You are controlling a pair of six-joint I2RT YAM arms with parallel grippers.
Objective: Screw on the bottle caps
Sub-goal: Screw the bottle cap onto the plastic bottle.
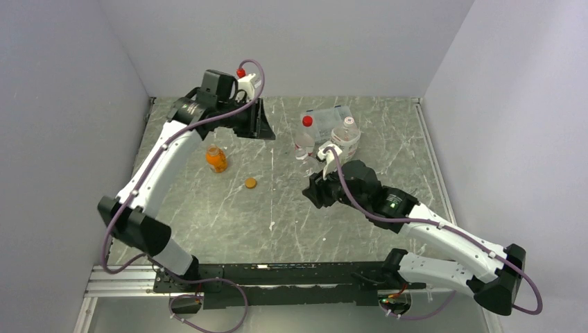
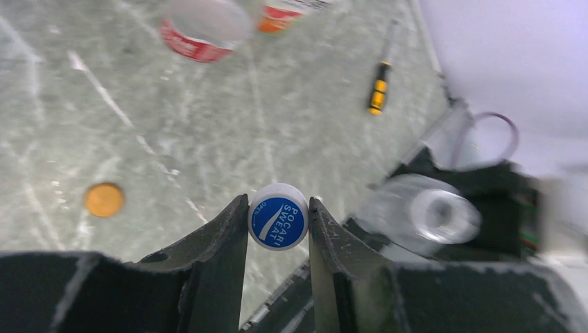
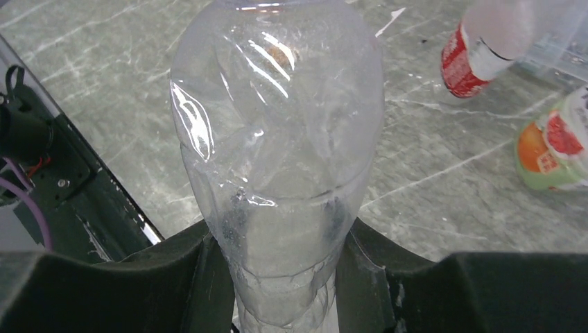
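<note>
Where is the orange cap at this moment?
In the top view, the orange cap lies flat, left of centre, just below and right of the orange bottle.

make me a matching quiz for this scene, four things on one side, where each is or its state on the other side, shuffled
1. blue cap
2. clear bottle
3. orange cap
4. slim bottle at the back

a. lying loose on the table
b. held in the right end effector
c. standing with a red cap on
d. pinched in the left end effector

Pairs: 1-d, 2-b, 3-a, 4-c
</note>
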